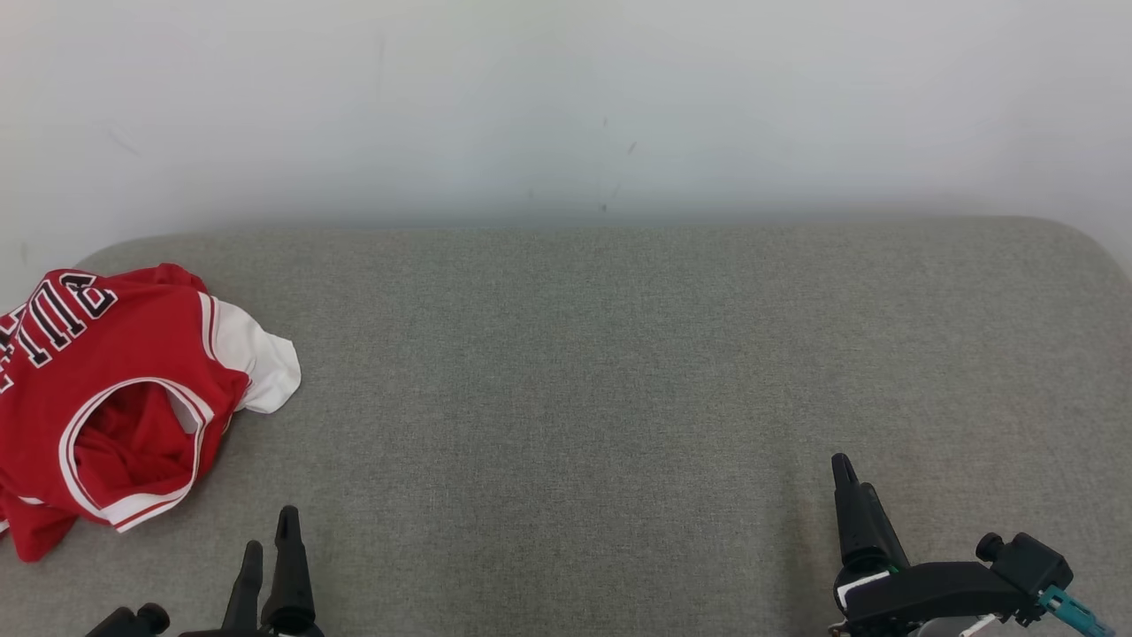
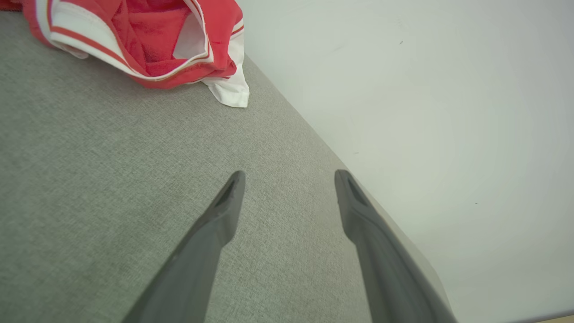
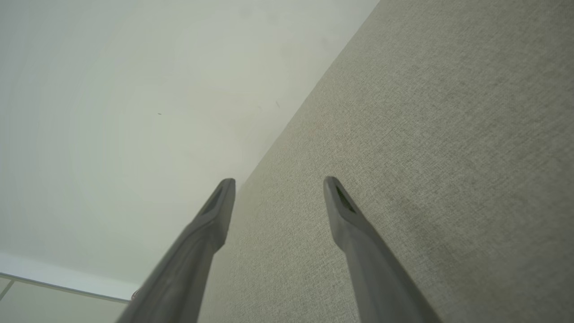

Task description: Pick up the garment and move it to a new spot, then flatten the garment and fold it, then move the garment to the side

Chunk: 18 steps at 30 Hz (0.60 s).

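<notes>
A crumpled red-and-white garment [image 1: 115, 389] lies at the left edge of the grey fabric surface [image 1: 619, 372], which is backed by a white wall [image 1: 566, 106]. At the near side, the left gripper [image 2: 289, 175] and right gripper [image 3: 279, 181] hover, each with its 2 fingers spread and empty.

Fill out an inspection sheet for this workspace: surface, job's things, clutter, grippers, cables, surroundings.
Surface: grey woven fabric top, smooth.
Job's things: red jersey with white trim, crumpled at the far left, untouched.
Clutter: nothing seen.
Grippers: left gripper open, empty, short of the jersey; right gripper open, empty.
Cables: teal connector by the right wrist.
Surroundings: white wall behind, a few small marks.
</notes>
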Available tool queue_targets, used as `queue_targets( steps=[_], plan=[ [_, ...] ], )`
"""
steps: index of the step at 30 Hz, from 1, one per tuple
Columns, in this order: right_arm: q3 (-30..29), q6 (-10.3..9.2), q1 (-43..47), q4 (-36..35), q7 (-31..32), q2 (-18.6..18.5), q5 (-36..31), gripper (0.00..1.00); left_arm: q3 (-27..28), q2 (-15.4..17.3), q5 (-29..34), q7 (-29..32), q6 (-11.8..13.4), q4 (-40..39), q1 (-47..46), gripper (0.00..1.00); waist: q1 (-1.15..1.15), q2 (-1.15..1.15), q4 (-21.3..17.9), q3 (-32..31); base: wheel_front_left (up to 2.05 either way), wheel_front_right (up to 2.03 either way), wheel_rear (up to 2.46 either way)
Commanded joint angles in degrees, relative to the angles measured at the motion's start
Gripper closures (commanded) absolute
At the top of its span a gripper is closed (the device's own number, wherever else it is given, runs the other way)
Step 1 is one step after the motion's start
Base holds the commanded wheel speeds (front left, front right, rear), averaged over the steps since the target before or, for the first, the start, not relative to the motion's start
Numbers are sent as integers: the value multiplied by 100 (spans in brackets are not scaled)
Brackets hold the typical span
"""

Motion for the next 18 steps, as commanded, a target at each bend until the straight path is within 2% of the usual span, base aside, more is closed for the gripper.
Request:
queue_targets(
  steps=[1,18],
  plan=[
    [28,31,-109,-34,-62,-12,-239,0,-24,35,251,-63,31,-100,17,0,0,0,-2,-7,0,0,0],
    [117,36,-87,115,-348,-14,-1449,0,-295,111,2127,-352,89,-60,86,0,0,0,43,-32,0,0,0]
  ],
)
